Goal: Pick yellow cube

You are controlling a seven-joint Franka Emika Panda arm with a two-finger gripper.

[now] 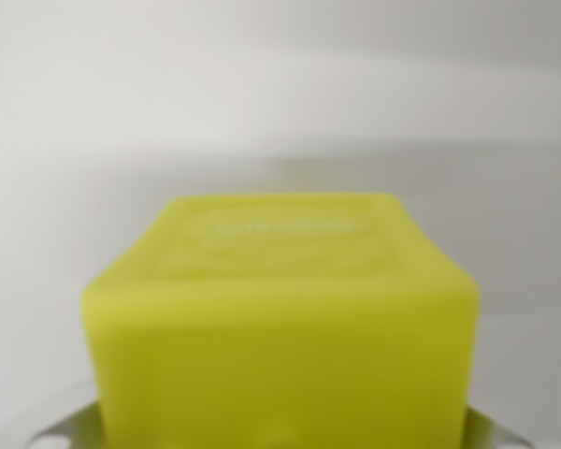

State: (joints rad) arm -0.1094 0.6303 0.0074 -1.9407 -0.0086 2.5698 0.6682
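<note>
- Almost none of the robot shows in the wrist view.
- Two small pale grey metal gripper parts peek out at the bottom edge, one at each lower corner.
- The left piece shows a dark hole.
- The right piece is a thin sliver.
- Whether the jaws are closed cannot be told; the fingertips are hidden.

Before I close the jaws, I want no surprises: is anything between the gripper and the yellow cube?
Nothing visible. The yellow cube fills the lower wrist view, right up against the camera, with only pale blurred background beyond; the fingers themselves cannot be made out.
</note>
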